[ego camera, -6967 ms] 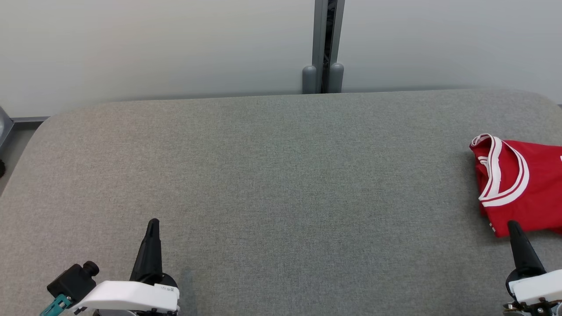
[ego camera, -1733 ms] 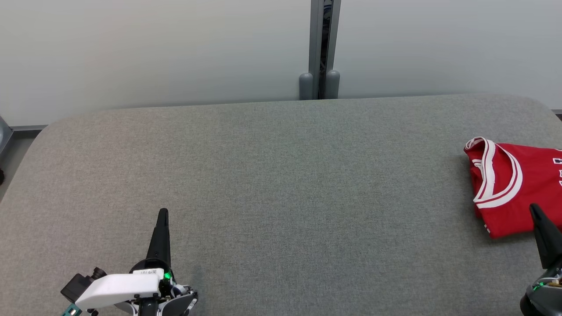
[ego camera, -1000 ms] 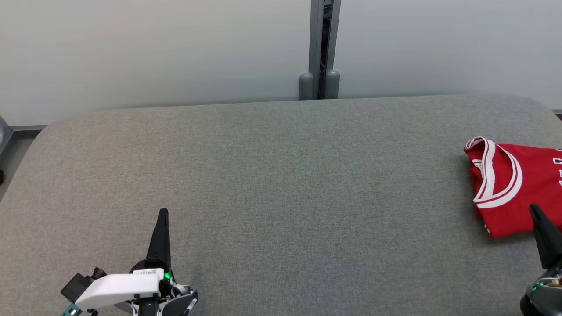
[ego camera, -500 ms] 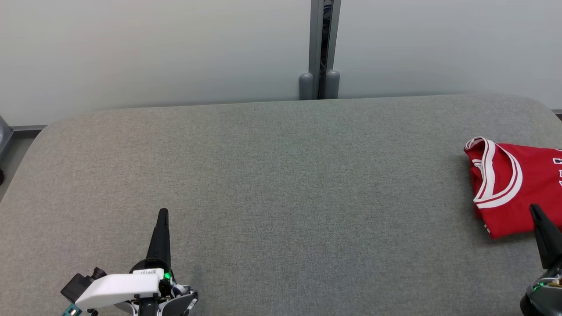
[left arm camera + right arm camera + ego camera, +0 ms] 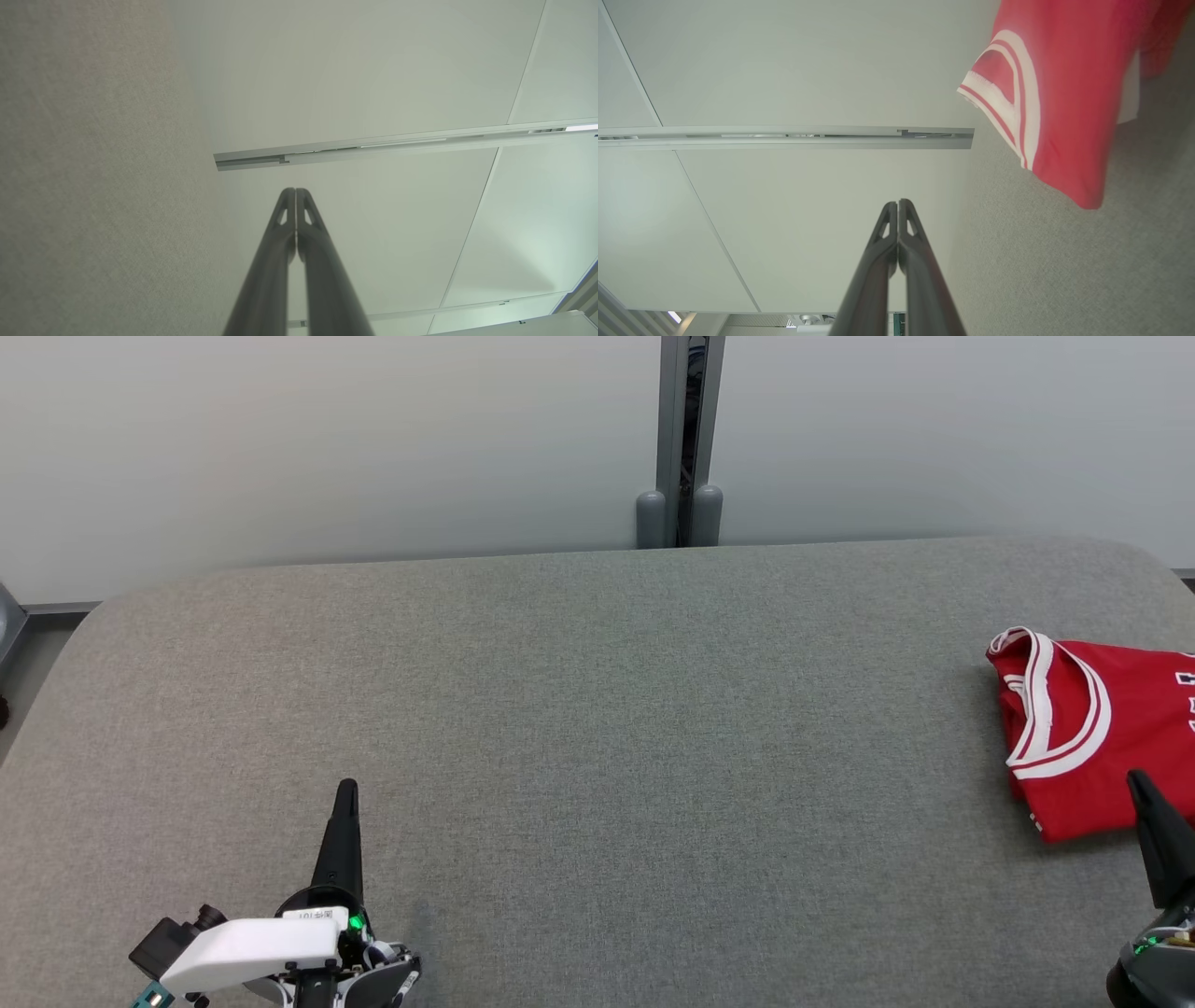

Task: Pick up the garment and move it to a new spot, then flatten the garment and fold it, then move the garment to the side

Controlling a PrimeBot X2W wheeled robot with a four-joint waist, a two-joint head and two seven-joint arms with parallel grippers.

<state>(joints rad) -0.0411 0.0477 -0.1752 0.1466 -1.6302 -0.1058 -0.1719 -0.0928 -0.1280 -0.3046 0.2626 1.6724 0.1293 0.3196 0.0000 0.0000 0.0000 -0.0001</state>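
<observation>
The garment (image 5: 1106, 737), a red jersey with white trim, lies folded at the right edge of the grey table (image 5: 597, 728); in the right wrist view the garment (image 5: 1064, 93) sits at the upper right. My right gripper (image 5: 1137, 782) is shut and empty, its tip just in front of the garment's near edge. In its own view the right gripper (image 5: 897, 203) shows both fingers pressed together. My left gripper (image 5: 346, 789) is shut with nothing in it at the lower left, far from the garment. In the left wrist view the left gripper (image 5: 295, 191) shows its jaws touching.
A pale wall runs behind the table, with a grey vertical post (image 5: 686, 439) at its middle. The table's rounded left corner (image 5: 84, 616) drops off to the floor.
Over the last second nothing has visibly moved. Since seven seconds ago both arms have shifted slightly and the camera has moved a little.
</observation>
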